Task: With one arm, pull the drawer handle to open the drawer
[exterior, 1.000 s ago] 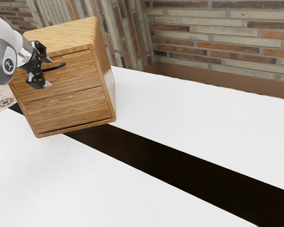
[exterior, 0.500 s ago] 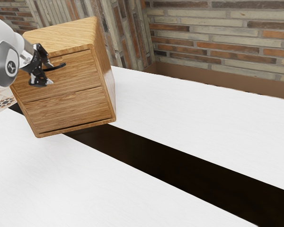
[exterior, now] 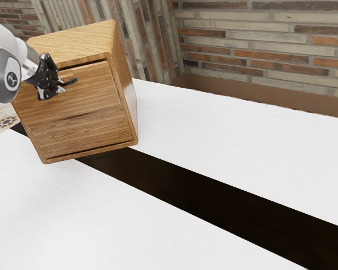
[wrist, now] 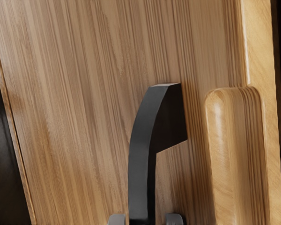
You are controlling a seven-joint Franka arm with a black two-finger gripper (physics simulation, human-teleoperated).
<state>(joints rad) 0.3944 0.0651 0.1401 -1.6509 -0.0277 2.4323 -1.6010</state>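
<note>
The fingers (exterior: 52, 84), nearly closed, pinch the black handle (exterior: 67, 82) of the top drawer (exterior: 87, 93), at ten o'clock on the wooden cabinet (exterior: 79, 40).

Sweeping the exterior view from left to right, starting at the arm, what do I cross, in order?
Arm's grey wrist → black drawer handle → cabinet's side panel → far white tabletop.
</note>
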